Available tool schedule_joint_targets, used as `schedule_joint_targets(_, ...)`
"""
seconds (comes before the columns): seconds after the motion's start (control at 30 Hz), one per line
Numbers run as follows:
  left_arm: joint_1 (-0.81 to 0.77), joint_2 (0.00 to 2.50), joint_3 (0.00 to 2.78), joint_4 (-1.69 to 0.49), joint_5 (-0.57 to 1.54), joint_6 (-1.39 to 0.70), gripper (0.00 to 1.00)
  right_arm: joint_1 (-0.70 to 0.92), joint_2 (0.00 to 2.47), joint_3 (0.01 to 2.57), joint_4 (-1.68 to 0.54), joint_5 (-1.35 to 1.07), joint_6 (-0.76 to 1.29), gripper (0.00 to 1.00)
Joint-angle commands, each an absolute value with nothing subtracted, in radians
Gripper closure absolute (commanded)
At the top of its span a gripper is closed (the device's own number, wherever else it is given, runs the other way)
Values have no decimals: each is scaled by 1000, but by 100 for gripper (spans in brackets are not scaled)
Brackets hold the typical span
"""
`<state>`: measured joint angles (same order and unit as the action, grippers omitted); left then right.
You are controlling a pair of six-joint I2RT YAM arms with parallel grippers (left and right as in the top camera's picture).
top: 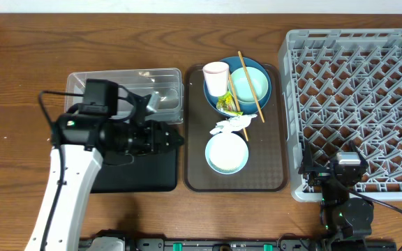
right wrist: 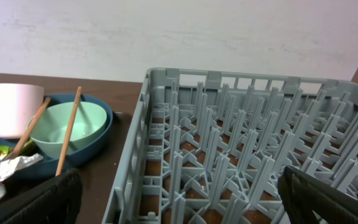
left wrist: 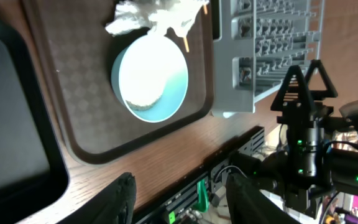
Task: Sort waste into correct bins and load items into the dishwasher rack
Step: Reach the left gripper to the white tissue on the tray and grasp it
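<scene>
Over the black tray, the left jaws stand apart and empty; at the grey rack, the right jaws gape wide, gripping nothing

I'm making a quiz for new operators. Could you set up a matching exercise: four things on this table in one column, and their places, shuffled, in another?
Things
1. pale pink cup
2. small light blue bowl
3. crumpled white tissue
4. clear rectangular plastic tub

Places
A. on the wooden table, left of the brown serving tray
B. inside the large dark blue bowl
C. alone at the brown tray's end nearest the robot
D. on the brown tray, between the two blue bowls

Pairs: 1-B, 2-C, 3-D, 4-A
</scene>
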<state>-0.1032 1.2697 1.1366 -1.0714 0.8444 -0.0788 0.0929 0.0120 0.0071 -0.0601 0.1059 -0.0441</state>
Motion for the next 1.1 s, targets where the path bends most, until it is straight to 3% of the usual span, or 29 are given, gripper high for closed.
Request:
schedule_joint_targets(0.0,-190,1258,1156,-1056,687,-162,51,86,7,5,-64,116,-31,1)
schedule_joint_targets(0.43,-651,1291,1151,-730,61,-446,43,86,7,5,-64,116,-31,1)
schedule_joint_targets(0.57,-711,1342,1149,-665,-5,-448,42,86,7,5,-64,116,-31,1)
schedule_joint_targets(0.73,-726,1448,1149,-593,-14,-452,30,86,7,5,-64,116,-31,1)
schedule_joint_targets(1.07,-726,1663,1149,-460,-2,-478,30,86,7,5,-64,116,-31,1)
